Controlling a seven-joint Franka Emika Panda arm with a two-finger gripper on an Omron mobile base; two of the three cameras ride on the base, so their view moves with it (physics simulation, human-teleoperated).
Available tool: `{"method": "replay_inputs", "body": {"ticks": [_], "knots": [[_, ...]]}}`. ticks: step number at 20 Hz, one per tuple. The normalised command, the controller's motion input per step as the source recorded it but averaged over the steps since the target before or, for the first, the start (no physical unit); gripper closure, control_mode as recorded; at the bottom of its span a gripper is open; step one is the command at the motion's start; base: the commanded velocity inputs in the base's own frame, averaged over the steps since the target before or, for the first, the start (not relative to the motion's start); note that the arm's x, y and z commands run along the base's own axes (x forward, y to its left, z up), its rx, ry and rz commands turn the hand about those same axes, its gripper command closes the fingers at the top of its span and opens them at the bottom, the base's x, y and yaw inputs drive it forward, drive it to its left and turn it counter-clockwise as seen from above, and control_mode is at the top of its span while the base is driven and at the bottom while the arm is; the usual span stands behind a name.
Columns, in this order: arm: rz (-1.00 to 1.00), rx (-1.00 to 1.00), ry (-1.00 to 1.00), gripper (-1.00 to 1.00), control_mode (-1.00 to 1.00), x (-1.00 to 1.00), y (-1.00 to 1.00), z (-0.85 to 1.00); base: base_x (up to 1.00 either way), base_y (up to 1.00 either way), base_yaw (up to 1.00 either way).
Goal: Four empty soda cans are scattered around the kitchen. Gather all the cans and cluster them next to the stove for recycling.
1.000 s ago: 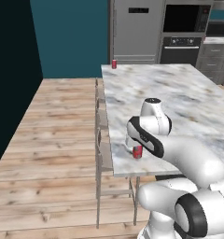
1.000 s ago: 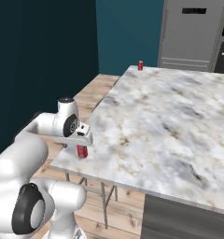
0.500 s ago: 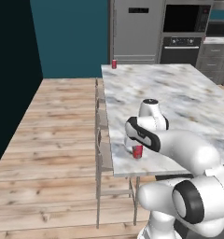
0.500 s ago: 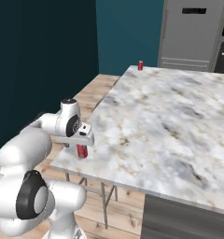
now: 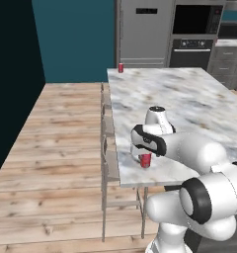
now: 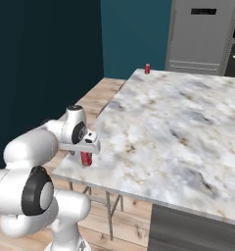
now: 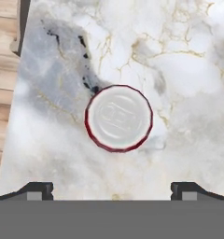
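My gripper hangs directly above the nearest soda can, pointing straight down at its silver top. My jaws stand at full width, and both tips show well apart at the bottom of the hand view with nothing between them. The can is not yet held.

This near can stands upright on the marble island counter, close to the corner nearest my base. In the right base view the same can sits just below my hand, near the counter edge. From the hand view it lies slightly off the midline between my tips, so I judge that a small correction may be needed before descent.

Farther along, a second soda can stands upright at the far left corner of the same counter, also seen in the right base view. It is untouched and well apart from the first.

Beyond the counter stand a tall grey refrigerator and a built-in wall oven. At this range I cannot make out a cooktop with certainty.

Status, as a judgement: no can is gathered by the stove. Two cans are located. The first pick is at the approach stage; lowering, closing, lifting and transport all remain, then the same for every other can.
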Motion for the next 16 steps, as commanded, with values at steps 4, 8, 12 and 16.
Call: {"method": "replay_inputs", "body": {"ticks": [4,8,12,16], "knots": [[0.0,0.0,0.03,-1.0,-1.0,0.21,0.0,-0.13,0.0,0.0,0.0],[0.0,0.0,0.02,-1.0,-1.0,0.21,0.0,-0.11,0.0,0.0,0.0],[0.0,0.0,0.01,-1.0,-1.0,0.22,0.0,-0.08,0.0,0.0,0.0],[0.0,0.0,0.0,-1.0,-1.0,0.19,0.0,-0.09,0.0,0.0,0.0]]}}
